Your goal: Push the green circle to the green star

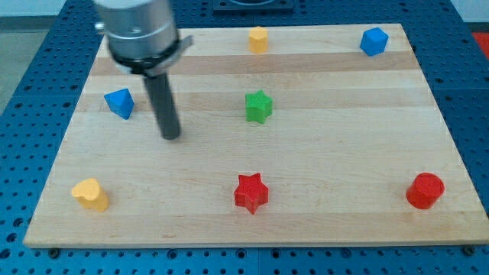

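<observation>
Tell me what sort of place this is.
Probably a robotics lab bench set up for block pushing. A wooden board lies on a blue perforated table, small coloured blocks such as the green star are scattered on it, and my tip rests just right of the blue triangle.

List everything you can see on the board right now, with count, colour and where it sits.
green star: 1, green, centre, slightly toward the top
red star: 1, red, bottom centre
red circle: 1, red, bottom right
yellow heart: 1, yellow, bottom left
blue triangle: 1, blue, left side
yellow block: 1, yellow, top centre
blue block: 1, blue, top right
green circle: none visible
wooden board: 1, light wood
my tip: 1, dark rod, right of the blue triangle, touching nothing
</observation>
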Controlling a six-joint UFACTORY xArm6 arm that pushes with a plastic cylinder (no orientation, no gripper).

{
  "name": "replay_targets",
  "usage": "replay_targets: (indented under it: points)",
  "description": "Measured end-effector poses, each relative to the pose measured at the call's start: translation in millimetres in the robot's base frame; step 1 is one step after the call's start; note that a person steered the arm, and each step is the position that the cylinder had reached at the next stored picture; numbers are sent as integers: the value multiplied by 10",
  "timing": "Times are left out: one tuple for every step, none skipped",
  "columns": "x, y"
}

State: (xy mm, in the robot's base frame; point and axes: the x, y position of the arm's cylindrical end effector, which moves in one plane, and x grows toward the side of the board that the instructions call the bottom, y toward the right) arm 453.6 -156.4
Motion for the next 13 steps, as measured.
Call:
replay_targets:
  points:
    - [-14, -624]
    - [-338, -946]
    - [-895, -1049]
    - [-1479, -1068]
    - [-1949, -1134]
    - [-2391, -1241]
    - [-2626, -1216]
    - [-2596, -1033]
    - [-2379, -909]
    - [-2264, -680]
    - [-2298, -482]
    - [-2315, -280]
    - [-2309, -49]
